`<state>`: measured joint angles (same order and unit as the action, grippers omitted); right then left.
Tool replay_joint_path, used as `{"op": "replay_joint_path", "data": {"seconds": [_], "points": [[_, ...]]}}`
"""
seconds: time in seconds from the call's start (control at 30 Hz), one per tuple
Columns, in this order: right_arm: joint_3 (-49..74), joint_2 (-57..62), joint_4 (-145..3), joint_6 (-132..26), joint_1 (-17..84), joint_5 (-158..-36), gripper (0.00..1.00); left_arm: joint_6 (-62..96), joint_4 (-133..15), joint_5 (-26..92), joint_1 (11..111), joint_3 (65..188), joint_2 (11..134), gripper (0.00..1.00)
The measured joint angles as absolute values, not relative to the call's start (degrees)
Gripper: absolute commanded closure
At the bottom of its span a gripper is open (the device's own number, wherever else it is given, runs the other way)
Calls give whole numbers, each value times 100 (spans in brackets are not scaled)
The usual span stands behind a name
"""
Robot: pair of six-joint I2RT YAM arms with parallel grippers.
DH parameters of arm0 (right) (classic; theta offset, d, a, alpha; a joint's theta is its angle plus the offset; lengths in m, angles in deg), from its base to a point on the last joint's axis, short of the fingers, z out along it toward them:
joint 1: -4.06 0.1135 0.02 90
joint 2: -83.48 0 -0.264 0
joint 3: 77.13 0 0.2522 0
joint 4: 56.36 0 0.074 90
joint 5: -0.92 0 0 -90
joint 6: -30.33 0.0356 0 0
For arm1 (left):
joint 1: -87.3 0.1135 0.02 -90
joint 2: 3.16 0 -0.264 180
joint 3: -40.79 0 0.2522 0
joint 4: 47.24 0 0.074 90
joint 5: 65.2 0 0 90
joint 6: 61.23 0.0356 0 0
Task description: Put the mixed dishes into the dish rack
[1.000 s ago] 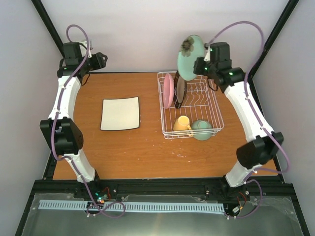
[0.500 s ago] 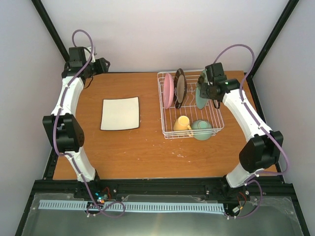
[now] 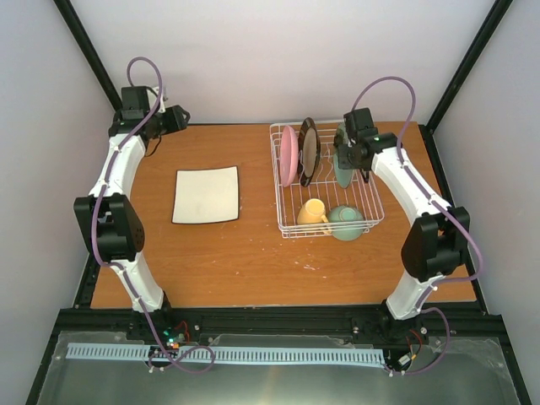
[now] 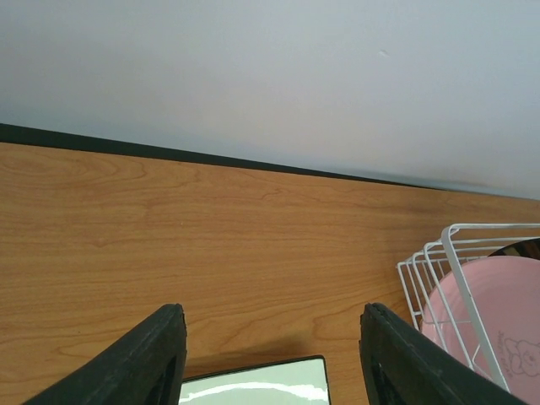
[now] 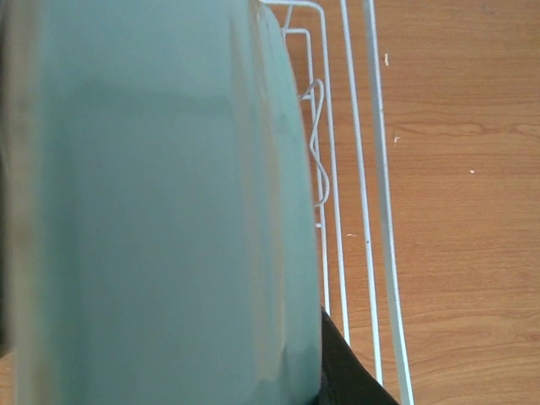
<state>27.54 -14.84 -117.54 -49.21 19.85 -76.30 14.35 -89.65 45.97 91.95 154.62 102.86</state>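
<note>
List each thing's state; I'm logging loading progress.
dish rack: partly loaded.
pink plate: upright in a slot.
black-rimmed cream plate: upright beside it.
mint-green round plate: on edge in rack, gripped.
yellow mug: in rack's near end.
mint-green bowl: beside the mug.
white square plate: flat on table, unloaded.
left gripper: jaws open, empty.
right gripper: jaws shut on mint-green round plate.

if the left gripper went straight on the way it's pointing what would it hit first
Probably bare tabletop, just beyond the white square plate. The left gripper is open, and the dish rack sits off to its side. Depth is unclear.
</note>
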Motion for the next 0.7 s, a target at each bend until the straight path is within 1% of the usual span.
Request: {"op": "replay_joint_path", "data": {"seconds": [0.2,0.53,0.7], "points": [[2818,-1742,-11721,-5133,1983,-7650,97,1438,-8932,4536,9195,15309,10269,43],[3487,-2197,-11721,-5306,1978,-7787,97,1438,-8930,4459,9195,15276,10253,43],[3567,-2269,-11710,-5393,1956,-7838,97,1442,-8932,4409,9195,15276,10253,43]]}}
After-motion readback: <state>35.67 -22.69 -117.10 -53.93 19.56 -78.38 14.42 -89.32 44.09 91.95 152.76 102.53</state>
